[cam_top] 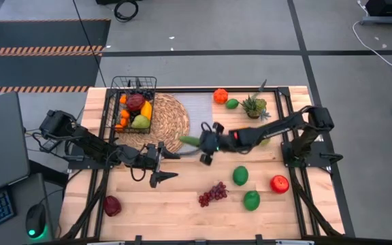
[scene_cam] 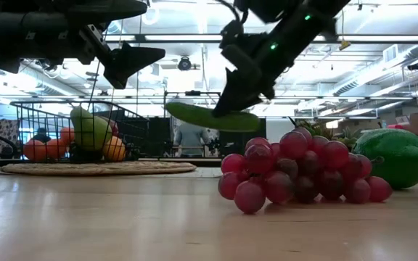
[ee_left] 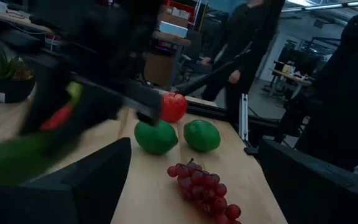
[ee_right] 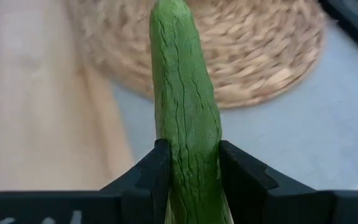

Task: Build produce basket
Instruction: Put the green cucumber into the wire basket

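Observation:
The black wire basket (cam_top: 133,102) stands on the far left part of the round woven mat (cam_top: 169,121) and holds several fruits. My right gripper (cam_top: 206,144) hangs by the mat's right edge, shut on a green cucumber (cam_top: 190,141); in the low view the cucumber (scene_cam: 209,116) hangs above the table. My left gripper (cam_top: 162,168) stands open and level near the mat's near edge, with nothing between its fingers. Dark grapes (cam_top: 211,194), two green limes (cam_top: 240,175) (cam_top: 252,200) and a red apple (cam_top: 280,184) lie on the table at the near right. My right gripper pinches the cucumber's sides (ee_right: 188,168) between its two fingers (ee_right: 146,177), near the end that faces the wrist. The fingers slant down from the table's right side. The cucumber sticks out forward past them toward the mat, roughly level and lifted clear of the table.
A dark red fruit (cam_top: 112,205) lies at the near left. An orange (cam_top: 220,96), a lime (cam_top: 232,103) and a spiky potted plant (cam_top: 254,105) stand at the far right. A grey sheet (cam_top: 196,109) lies beside the mat. People stand in the room beyond the table.

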